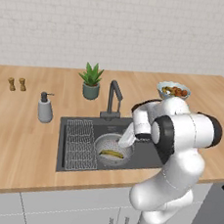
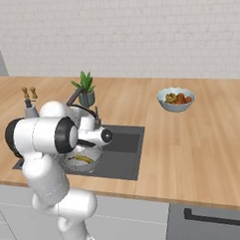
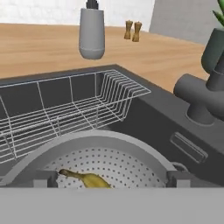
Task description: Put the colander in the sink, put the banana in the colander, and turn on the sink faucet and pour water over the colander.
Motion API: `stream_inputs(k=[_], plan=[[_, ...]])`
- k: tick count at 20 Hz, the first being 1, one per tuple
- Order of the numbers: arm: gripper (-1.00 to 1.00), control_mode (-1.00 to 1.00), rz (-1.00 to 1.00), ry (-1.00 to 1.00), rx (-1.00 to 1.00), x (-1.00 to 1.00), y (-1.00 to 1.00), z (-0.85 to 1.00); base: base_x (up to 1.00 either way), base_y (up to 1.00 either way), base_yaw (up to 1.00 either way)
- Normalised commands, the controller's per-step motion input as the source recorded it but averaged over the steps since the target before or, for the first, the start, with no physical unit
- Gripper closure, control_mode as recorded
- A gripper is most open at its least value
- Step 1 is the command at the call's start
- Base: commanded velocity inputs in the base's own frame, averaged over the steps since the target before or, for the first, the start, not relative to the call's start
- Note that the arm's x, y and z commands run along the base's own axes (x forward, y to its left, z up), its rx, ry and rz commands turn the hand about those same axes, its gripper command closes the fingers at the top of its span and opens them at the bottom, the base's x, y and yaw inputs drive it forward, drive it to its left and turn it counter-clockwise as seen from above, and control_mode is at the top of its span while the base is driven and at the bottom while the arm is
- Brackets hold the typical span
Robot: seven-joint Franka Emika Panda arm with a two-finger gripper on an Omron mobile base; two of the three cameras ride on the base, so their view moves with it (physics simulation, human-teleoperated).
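- We see the colander (image 1: 111, 149) sitting in the sink (image 1: 143, 154), just beside the wire rack (image 1: 80, 145).
- The banana (image 3: 87, 178) lies inside the colander, on its perforated bottom.
- Our gripper (image 3: 113, 179) hangs over the colander with its fingers spread wide, holding nothing.
- The faucet (image 1: 113, 100) stands at the back edge of the sink, near the soap dispenser (image 1: 45, 108).
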Motion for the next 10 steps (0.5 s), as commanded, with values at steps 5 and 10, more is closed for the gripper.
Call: stream_inputs(k=[5, 10], plan=[[-1.00, -1.00, -0.12, -0.03, 0.21, -0.01, -0.10, 0.72, 0.00, 0.00, 0.00], [-1.00, -1.00, -0.20, -0.11, 0.12, -0.01, -0.38, 0.43, 0.00, 0.00, 0.00]])
